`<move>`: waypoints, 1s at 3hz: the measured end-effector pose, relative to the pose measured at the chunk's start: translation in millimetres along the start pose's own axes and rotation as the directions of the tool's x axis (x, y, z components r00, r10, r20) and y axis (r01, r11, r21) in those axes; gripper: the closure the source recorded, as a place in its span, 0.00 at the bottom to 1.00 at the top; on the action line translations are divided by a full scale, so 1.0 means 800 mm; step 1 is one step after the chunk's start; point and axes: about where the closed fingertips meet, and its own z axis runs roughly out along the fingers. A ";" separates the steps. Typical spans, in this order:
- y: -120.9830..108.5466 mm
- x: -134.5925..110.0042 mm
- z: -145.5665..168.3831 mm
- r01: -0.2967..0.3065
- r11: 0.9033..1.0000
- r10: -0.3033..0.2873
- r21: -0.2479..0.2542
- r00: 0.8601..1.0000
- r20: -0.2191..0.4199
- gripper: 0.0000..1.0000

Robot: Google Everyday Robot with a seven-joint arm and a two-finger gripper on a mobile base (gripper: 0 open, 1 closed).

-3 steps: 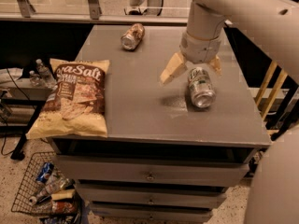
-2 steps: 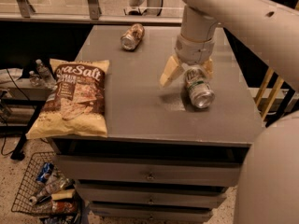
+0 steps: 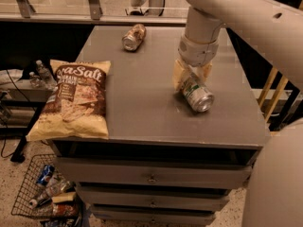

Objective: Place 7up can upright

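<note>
The 7up can (image 3: 197, 94), white and green with a silver end facing me, lies on its side on the right part of the grey cabinet top (image 3: 142, 103). My gripper (image 3: 191, 77) reaches down from the white arm (image 3: 201, 37) onto the can's far end. Its cream fingers (image 3: 178, 74) sit at both sides of the can and are still closing on it. The can still rests low on the surface, its top end pointing toward the front right.
A brownish-tan can (image 3: 133, 37) lies on its side at the back of the top. A large chip bag (image 3: 75, 100) lies flat at the left front. Drawers are below. A wire basket (image 3: 45, 193) with bottles stands on the floor at the left.
The fingers have drawn in from a wide spread toward the sides of the can. The can has shifted slightly; the arm has lowered a little.
</note>
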 end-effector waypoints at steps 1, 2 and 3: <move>0.003 0.001 -0.021 0.085 0.996 -0.084 -0.009 0.992 0.097 0.85; 0.012 0.029 -0.067 0.234 0.972 -0.226 0.003 0.934 0.276 1.00; 0.036 0.050 -0.100 0.349 0.937 -0.297 -0.028 0.833 0.467 1.00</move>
